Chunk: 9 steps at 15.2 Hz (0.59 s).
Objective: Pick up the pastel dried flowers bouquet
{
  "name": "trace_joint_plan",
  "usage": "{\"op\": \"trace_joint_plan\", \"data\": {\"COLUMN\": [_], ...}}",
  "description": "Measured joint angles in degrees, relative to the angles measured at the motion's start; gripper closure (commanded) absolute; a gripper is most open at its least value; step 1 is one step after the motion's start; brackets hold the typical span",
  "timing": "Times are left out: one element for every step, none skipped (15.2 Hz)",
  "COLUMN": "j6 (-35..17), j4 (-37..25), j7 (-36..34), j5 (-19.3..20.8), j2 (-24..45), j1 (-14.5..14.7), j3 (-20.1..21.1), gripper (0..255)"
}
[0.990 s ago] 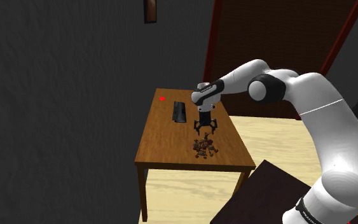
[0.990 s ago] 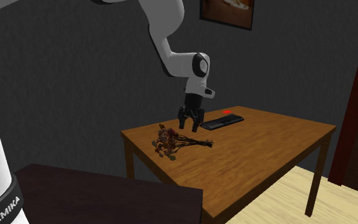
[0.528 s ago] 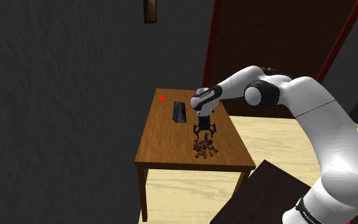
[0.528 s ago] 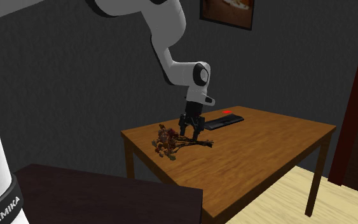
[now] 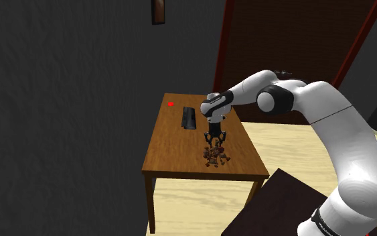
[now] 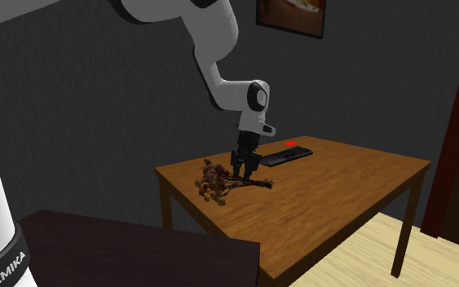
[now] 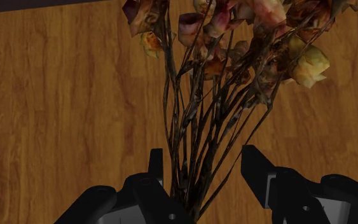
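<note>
Narrowing around a bundle of thin brown stems, the black gripper (image 7: 203,162) is pointing straight down at the wooden table (image 7: 63,114). Its fingers are standing closer together than half a second ago, yet still partly apart. In the wrist view one finger is touching the stems, while the other is leaving a strip of tabletop between itself and the nearest stem. The gripper is therefore not yet clasping anything.

The dried flowers bouquet (image 7: 215,83) is lying flat on the table. Its stems are running between the fingers, and its faded pink, cream and rust heads are spreading away from the gripper.

In the shoulder view the gripper (image 5: 213,139) is sitting lower than a second ago, right over the stem end of the bouquet (image 5: 213,157). In the second exterior view the heads (image 6: 213,183) are pointing toward that view's left.

Farther back on the table, well apart from the flowers, a flat black slab (image 5: 189,118) is lying with a small red mark (image 5: 171,103) beyond it.

The descent is looking finished and the closing is under way. The stems are sitting well centred, so lifting is likely coming next, though such thin stems may be prone to slipping.
</note>
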State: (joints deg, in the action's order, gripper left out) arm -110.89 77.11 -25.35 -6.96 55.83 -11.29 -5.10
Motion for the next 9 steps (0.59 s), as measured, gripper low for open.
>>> {"op": "trace_joint_plan", "data": {"j6": [-0.01,-0.03,-0.04,0.16,0.31,0.54,0.94,1.27,1.81], "j4": [0.0,0.01,0.04,0.15,0.61,0.97,0.9,1.34,1.26], "j7": [0.0,0.0,0.01,-0.01,-0.02,-0.02,-0.07,-0.05,-0.11], "j5": [0.0,-0.01,-0.01,0.01,0.03,0.06,0.09,0.13,0.17], "j2": [0.0,-0.01,-0.03,-0.28,-0.86,-1.43,-1.76,-2.51,-2.99], "j1": [0.0,0.0,0.0,0.03,0.07,0.09,0.12,0.13,0.16], "j3": [0.0,0.01,0.01,0.0,-0.03,-0.06,-0.08,-0.13,-0.16], "gripper": [255,255,255,255,255,255,255,255,255]}}
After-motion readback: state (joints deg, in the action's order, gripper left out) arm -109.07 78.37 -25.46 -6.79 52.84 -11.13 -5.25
